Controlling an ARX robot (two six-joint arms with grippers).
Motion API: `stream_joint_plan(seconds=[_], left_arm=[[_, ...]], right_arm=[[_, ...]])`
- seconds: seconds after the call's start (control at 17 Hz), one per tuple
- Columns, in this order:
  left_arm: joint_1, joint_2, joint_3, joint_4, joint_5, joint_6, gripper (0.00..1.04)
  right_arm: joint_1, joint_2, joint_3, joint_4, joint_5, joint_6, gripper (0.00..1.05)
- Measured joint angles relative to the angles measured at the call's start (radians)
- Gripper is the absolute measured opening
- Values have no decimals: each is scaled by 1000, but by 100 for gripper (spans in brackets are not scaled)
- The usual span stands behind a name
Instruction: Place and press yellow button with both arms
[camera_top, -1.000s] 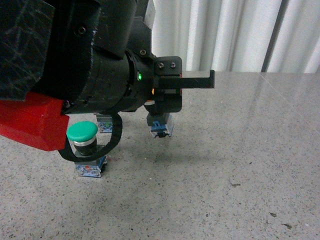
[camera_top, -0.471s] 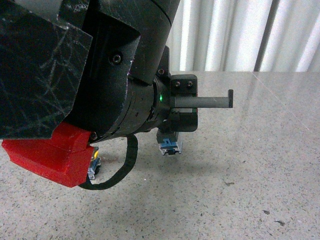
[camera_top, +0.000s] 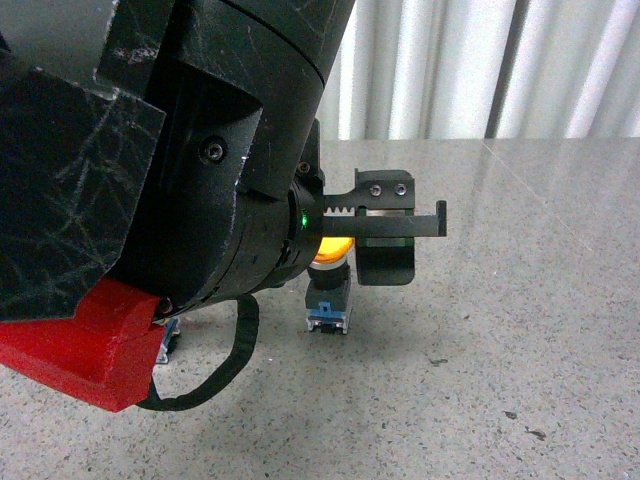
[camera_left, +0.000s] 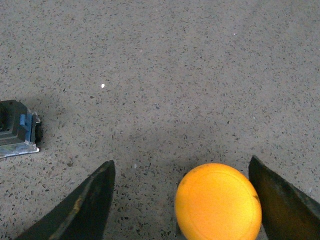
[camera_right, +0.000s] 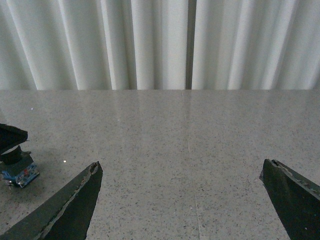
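The yellow button (camera_top: 329, 252) stands upright on the speckled table, its dark block base with blue parts (camera_top: 328, 312) below the cap. My left arm (camera_top: 200, 150) fills the left of the front view. My left gripper (camera_top: 412, 238) is open and hangs over the button. In the left wrist view the yellow cap (camera_left: 218, 202) lies between the open fingers (camera_left: 87, 205), close to one finger and not gripped. My right gripper (camera_right: 181, 165) is open and empty above bare table.
Another button's base (camera_left: 17, 130) stands beside the left gripper; it shows partly behind the arm's red part (camera_top: 165, 342). A button base (camera_right: 19, 171) sits at the right wrist view's edge. White curtains (camera_top: 450, 60) hang behind the table's far edge.
My left arm has swung nearer the camera and its gripper has shifted over the button; the yellow cap now shows below the fingers. The green-capped button is now hidden behind the arm.
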Motion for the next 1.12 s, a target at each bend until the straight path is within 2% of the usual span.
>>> stream_joint_plan(seconds=[0.12,0.24,0.35,0.47,0.76,0.82,0.94,1.12], left_arm=[[6,-14,0,16,-1,8,100],[15,-41,-9,43,-16,24,98],[60,-103,-32,96,-56,95,98],[129,-149,-58,146,-110,179,98],[289,-421,-204,316,-154,426,98],[327,-496,-248,325,-89,425,91],[412,-680,-373,241,39,386,75],[498,-894,-550,278,121,353,48]], right_arm=[[0,0,0,0,0,0,98],[0,0,0,0,0,0,98],[0,0,0,0,0,0,98],[0,0,0,0,0,0,98],[0,0,0,0,0,0,98],[0,0,0,0,0,0,98],[0,0,0,0,0,0,98],[0,0,0,0,0,0,98]])
